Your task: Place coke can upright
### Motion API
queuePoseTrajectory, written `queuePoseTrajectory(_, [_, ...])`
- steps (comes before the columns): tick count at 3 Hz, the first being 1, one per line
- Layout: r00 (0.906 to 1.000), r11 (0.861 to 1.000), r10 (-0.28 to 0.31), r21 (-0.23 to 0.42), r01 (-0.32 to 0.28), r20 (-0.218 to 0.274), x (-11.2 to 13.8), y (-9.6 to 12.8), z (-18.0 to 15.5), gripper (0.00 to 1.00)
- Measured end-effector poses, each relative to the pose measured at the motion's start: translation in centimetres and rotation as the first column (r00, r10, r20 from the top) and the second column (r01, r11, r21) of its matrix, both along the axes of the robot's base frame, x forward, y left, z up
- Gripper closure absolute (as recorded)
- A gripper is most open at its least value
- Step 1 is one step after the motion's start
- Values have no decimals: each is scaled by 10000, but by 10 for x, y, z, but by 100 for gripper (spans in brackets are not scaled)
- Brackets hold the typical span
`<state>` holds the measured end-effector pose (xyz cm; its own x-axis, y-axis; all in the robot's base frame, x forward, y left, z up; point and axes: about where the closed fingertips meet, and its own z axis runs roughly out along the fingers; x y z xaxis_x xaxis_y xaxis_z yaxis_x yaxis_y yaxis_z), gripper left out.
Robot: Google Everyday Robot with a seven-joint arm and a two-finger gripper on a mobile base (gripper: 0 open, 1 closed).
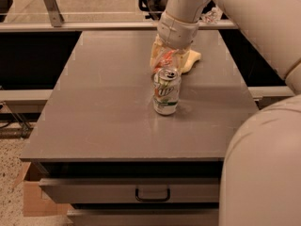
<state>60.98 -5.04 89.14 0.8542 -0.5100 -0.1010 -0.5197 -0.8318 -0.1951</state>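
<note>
The red-orange coke can (166, 58) is at the back middle of the grey table (94, 112), just behind the white-and-green 7UP can (166, 92). My gripper (165, 63) comes down from above and its cream fingers (155, 55) are closed around the coke can. The can looks tilted in the grip, and its lower part is hidden behind the 7UP can. I cannot tell whether it touches the table.
A pale yellow sponge (194, 61) lies just right of the gripper. The 7UP can stands upright directly in front of it. My arm fills the right side of the view. A drawer with a handle (153, 194) sits under the table and a cardboard box (30, 197) is at lower left.
</note>
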Motion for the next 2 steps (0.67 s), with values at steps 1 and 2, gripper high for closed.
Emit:
queuePoseTrajectory(1, [9796, 9790, -1681, 1350, 1528, 1104, 11, -2, 58, 100])
queuePoseTrajectory(2, [9441, 9066, -3102, 3335, 2586, 1112, 21, -4, 92, 100])
